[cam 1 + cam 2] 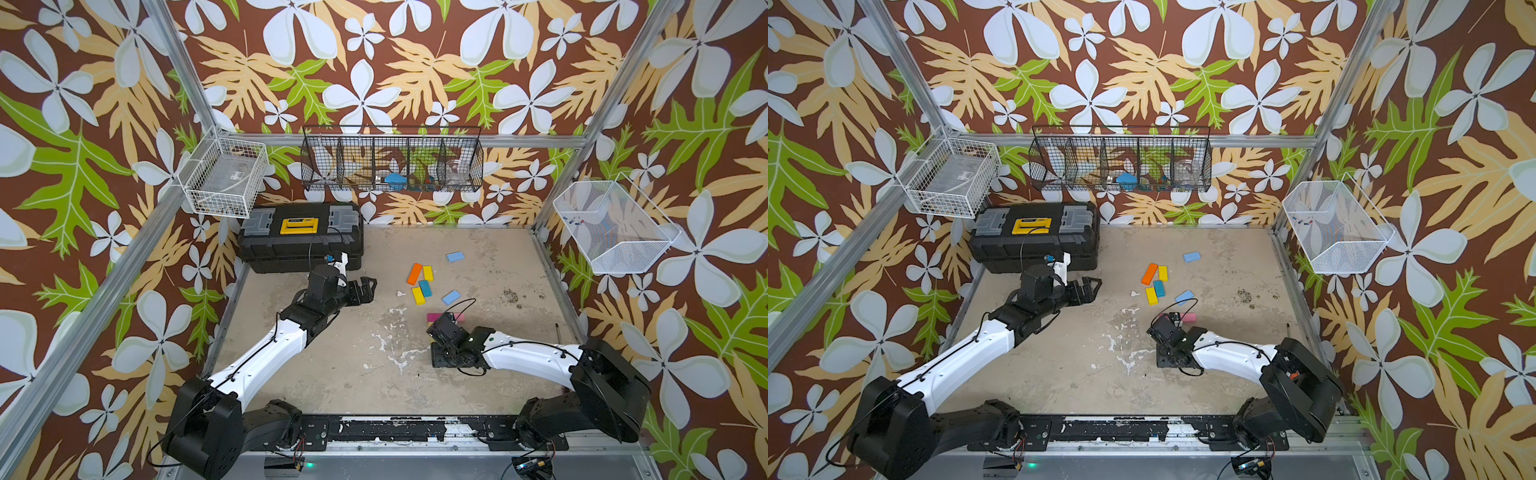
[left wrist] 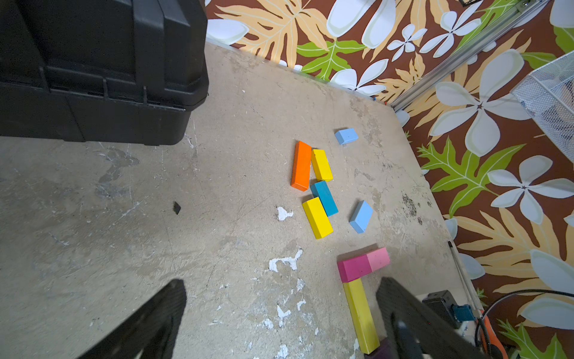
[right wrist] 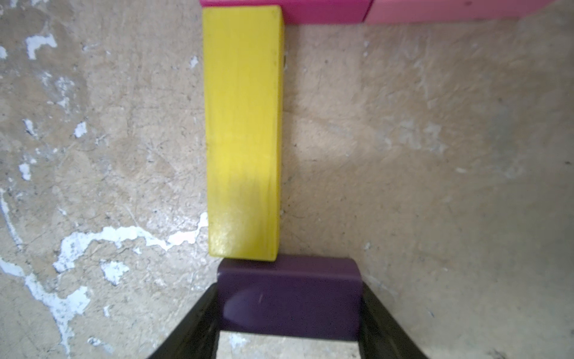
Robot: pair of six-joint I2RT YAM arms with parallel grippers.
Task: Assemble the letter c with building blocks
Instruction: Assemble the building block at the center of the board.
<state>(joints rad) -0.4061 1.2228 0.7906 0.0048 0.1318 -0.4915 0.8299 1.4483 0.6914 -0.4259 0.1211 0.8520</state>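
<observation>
Purple block (image 3: pixel 289 298), right wrist view: grasped by the right tool (image 3: pixel 289 283), jaws pressed on both short ends. Its long side meets the near end of the long yellow block (image 3: pixel 243 133), set off a little to the right. The far end of that spine butts the magenta block (image 3: pixel 323 14), and the pink block (image 3: pixel 450 12) continues the bar rightward. Judgement: the near bar of the C is being started. It is best laid flat, flush to the spine's end and parallel to the far bar, then let go straight upward so the spine is not nudged. The bench (image 3: pixel 435 155) inside the letter is bare.

Left wrist view: left tool (image 2: pixel 281 283) released, jaws wide, nothing between them, hanging over the bench left of the letter. Spare stock lies beyond the far bar:
- orange block (image 2: pixel 301 166), just beside the far yellow block (image 2: pixel 321 164)
- teal block (image 2: pixel 324 198), touching the near yellow block (image 2: pixel 317 217)
- far light-blue block (image 2: pixel 346 136) and near light-blue block (image 2: pixel 361 216), each lying apart

One of these is probably wanted to lengthen the near bar.

Both top views:
- black toolbox (image 1: pixel 299 241), far left, well apart from the work
- screwdriver (image 1: pixel 558 332), along the right edge near the right arm, apart from the letter
- black wire rack (image 1: pixel 1121 158), on the far wall, out of play

The right arm hides the spine and the purple block here.
</observation>
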